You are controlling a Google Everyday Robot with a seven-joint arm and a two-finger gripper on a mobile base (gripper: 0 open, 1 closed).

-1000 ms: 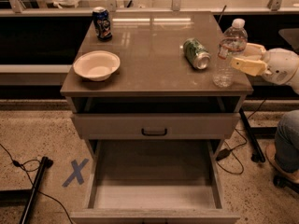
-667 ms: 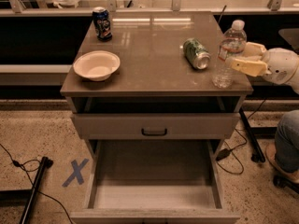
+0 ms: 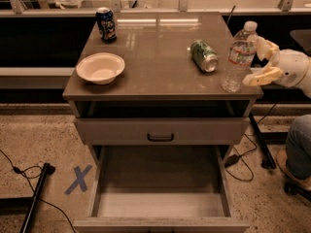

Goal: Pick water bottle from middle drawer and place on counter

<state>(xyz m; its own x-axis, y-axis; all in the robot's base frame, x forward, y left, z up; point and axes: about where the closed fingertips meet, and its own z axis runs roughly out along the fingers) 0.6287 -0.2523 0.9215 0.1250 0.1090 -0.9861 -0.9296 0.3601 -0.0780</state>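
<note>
Camera view: water bottle [image 3: 237, 57] upright at the counter's [image 3: 160, 67] right edge; gripper [image 3: 258, 62] just off that edge, fingers spread. Probably light, thin-walled, slippery; best grasped mid-body, on the ribs.

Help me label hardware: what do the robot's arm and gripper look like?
The gripper, at the right edge of the glossy grey-brown counter, has two cream-yellow tapered fingers. The arm behind is a rounded white shell; no cables show.

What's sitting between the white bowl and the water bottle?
A green can, lying on its side on the counter, in the camera view. The open gripper sits just right of the bottle.
</note>
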